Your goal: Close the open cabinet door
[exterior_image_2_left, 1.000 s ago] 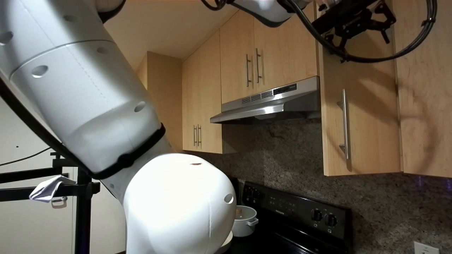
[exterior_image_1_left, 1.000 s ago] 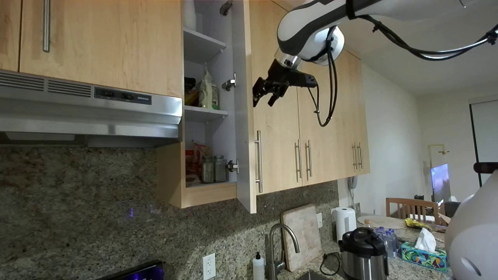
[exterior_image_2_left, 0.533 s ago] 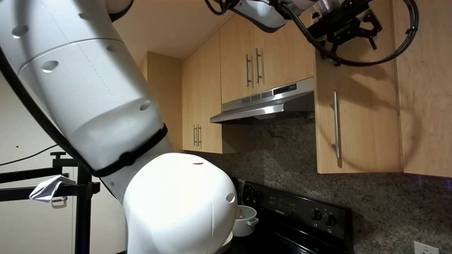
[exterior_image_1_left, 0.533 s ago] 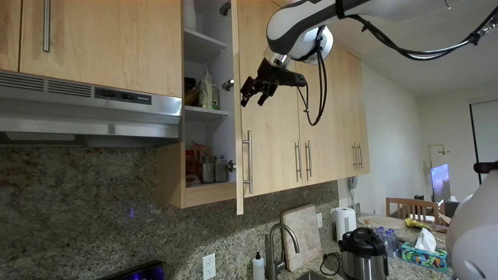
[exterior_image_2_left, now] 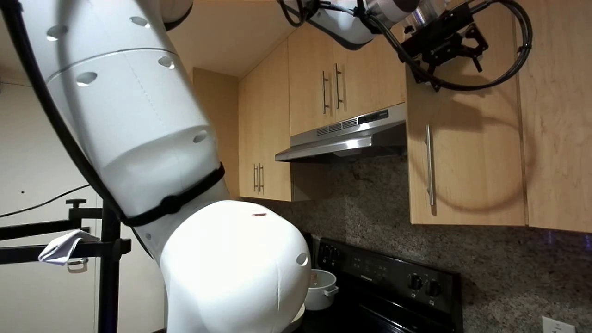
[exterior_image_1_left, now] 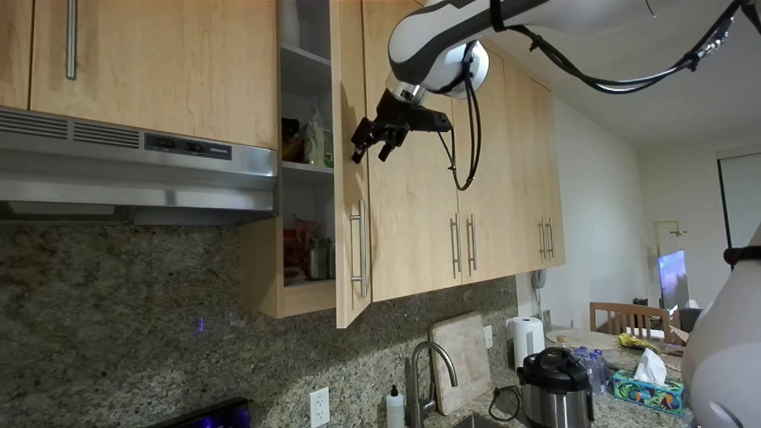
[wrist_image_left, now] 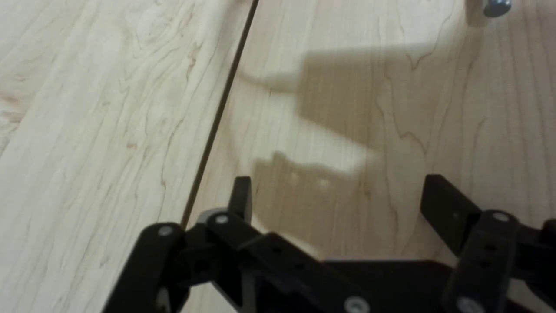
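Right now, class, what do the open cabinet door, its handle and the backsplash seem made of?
Cabinet door: wood veneer or laminate, seemingly satin; grain shows.
Handle: probably brushed metal; silvery, soft highlights.
Backsplash: likely polished granite, perhaps imitation; speckled, purplish glint.

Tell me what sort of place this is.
A kitchen, probably in a home: a range hood, a black stove with knobs on its back panel, and a curved faucet show it.
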You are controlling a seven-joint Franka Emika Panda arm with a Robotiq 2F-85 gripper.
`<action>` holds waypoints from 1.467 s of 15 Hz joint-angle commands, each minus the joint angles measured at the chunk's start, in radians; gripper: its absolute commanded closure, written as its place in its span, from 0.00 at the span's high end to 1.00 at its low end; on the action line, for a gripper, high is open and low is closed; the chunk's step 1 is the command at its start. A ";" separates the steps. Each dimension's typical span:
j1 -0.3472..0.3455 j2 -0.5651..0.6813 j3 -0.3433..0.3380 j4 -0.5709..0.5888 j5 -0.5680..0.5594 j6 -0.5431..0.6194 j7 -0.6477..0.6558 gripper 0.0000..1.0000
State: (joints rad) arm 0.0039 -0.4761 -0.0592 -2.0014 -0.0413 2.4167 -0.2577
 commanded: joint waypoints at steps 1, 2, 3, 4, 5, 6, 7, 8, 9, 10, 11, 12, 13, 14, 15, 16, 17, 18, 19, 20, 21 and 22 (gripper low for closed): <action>0.008 0.047 0.019 0.054 -0.015 -0.009 0.024 1.00; 0.008 0.059 0.024 0.067 -0.017 -0.013 0.025 1.00; 0.008 0.068 0.029 0.077 -0.018 -0.015 0.024 1.00; 0.009 0.078 0.034 0.089 -0.019 -0.017 0.025 1.00; 0.009 0.087 0.039 0.099 -0.020 -0.018 0.025 1.00; 0.009 0.097 0.043 0.110 -0.022 -0.020 0.024 1.00; 0.008 0.105 0.046 0.119 -0.024 -0.021 0.025 1.00; 0.009 0.115 0.049 0.132 -0.026 -0.025 0.025 1.00; 0.008 0.123 0.051 0.139 -0.027 -0.027 0.025 1.00; 0.009 0.131 0.054 0.151 -0.028 -0.030 0.025 1.00; 0.009 0.138 0.055 0.156 -0.029 -0.029 0.025 1.00; 0.009 0.148 0.057 0.168 -0.029 -0.034 0.026 1.00; 0.008 0.155 0.060 0.177 -0.031 -0.037 0.027 1.00; 0.008 0.165 0.062 0.189 -0.032 -0.042 0.027 1.00; 0.008 0.173 0.064 0.198 -0.033 -0.045 0.027 1.00; 0.008 0.182 0.067 0.210 -0.036 -0.051 0.025 1.00; 0.008 0.189 0.069 0.219 -0.037 -0.054 0.026 1.00; 0.008 0.198 0.071 0.232 -0.039 -0.060 0.025 1.00; 0.009 0.206 0.073 0.241 -0.040 -0.065 0.024 1.00; 0.011 0.213 0.073 0.254 -0.038 -0.074 0.018 1.00; 0.011 0.220 0.075 0.264 -0.039 -0.079 0.018 1.00; 0.012 0.228 0.077 0.276 -0.039 -0.086 0.017 1.00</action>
State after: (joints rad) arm 0.0062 -0.2773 0.0137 -1.7758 -0.0531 2.3628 -0.2577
